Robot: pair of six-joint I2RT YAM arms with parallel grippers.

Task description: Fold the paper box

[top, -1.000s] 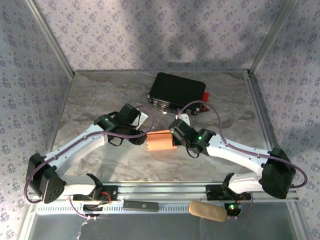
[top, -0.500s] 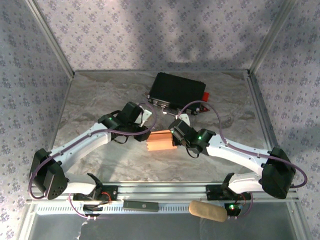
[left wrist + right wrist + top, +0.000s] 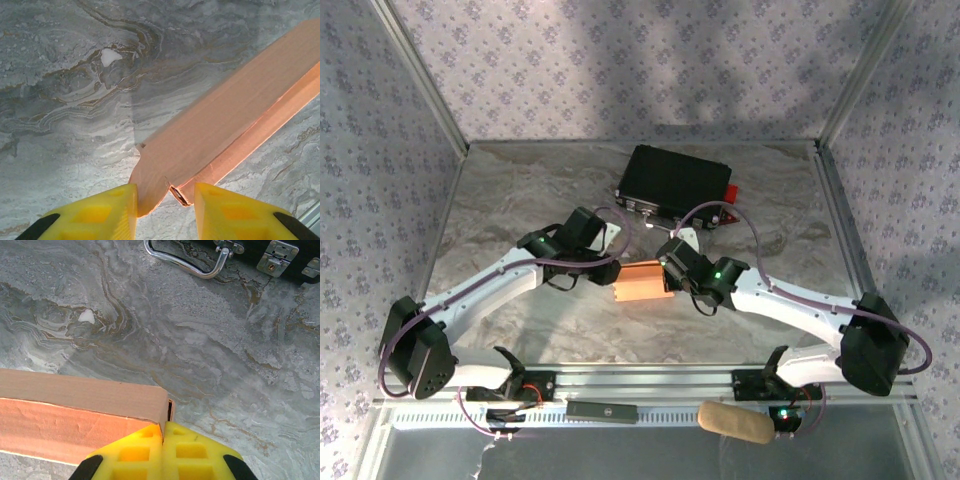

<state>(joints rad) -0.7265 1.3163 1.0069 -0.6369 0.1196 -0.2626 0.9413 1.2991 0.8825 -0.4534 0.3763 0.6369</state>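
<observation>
Marble table (image 3: pixel 520 190): paper box (image 3: pixel 640 283), flap end between left hand's part-open fingers; right hand (image 3: pixel 163 427) closed, against opposite corner.

A black rectangular hard case (image 3: pixel 673 180) with metal latches lay far back on the grey marbled tabletop (image 3: pixel 520 190); a tan cylindrical roll (image 3: pixel 735 421) rested on the near aluminium rail (image 3: pixel 650 385).

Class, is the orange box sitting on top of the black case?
No, the orange box is held above the table, apart from the black case.
</observation>
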